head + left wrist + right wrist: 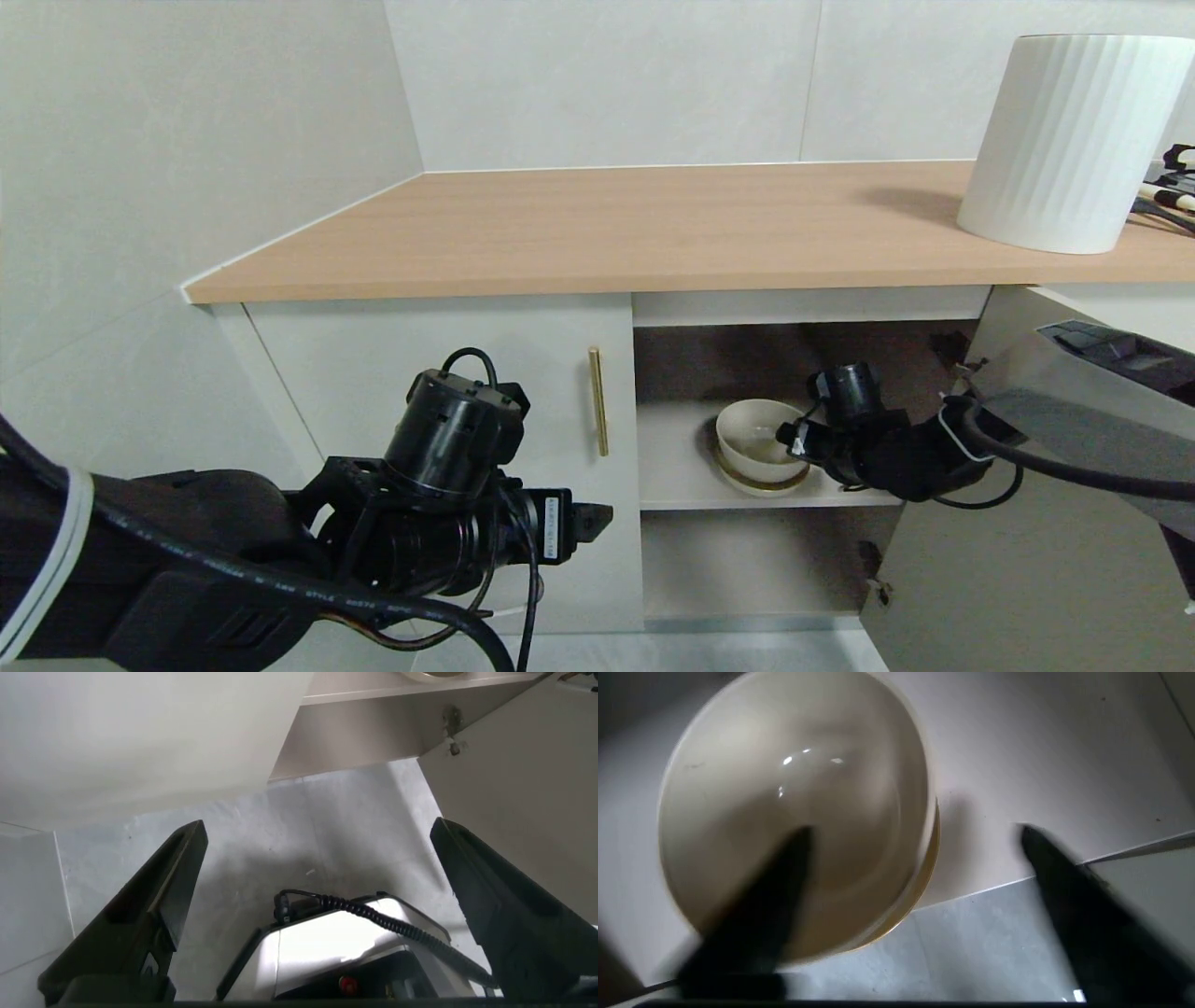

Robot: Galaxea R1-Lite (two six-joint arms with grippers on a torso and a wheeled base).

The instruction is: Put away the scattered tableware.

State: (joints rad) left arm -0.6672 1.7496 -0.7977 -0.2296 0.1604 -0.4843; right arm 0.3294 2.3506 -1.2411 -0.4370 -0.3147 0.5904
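Cabinet shelf [677, 467]: 1 bowl [750, 441] on 1 plate [754, 485]; right hand [910, 840], left hand [318, 833] both wide, empty.

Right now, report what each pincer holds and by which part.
Nothing is held. The left pincer is open and empty. The right pincer is open astride the rim of the bowl, which sits on a plate.

L arm [187, 532] sits low at the left, forearm approx level, L wrist [448, 439] pointing fwd and to the right. L gripper [590, 519] has its fingers [140, 924] spread wide. R arm [1074, 411] comes in from the right, stretched fwd and across to the left, R wrist [887, 453] tipped down a bit. R gripper [792, 443] fingers [1083, 905] also well apart, not clamped.
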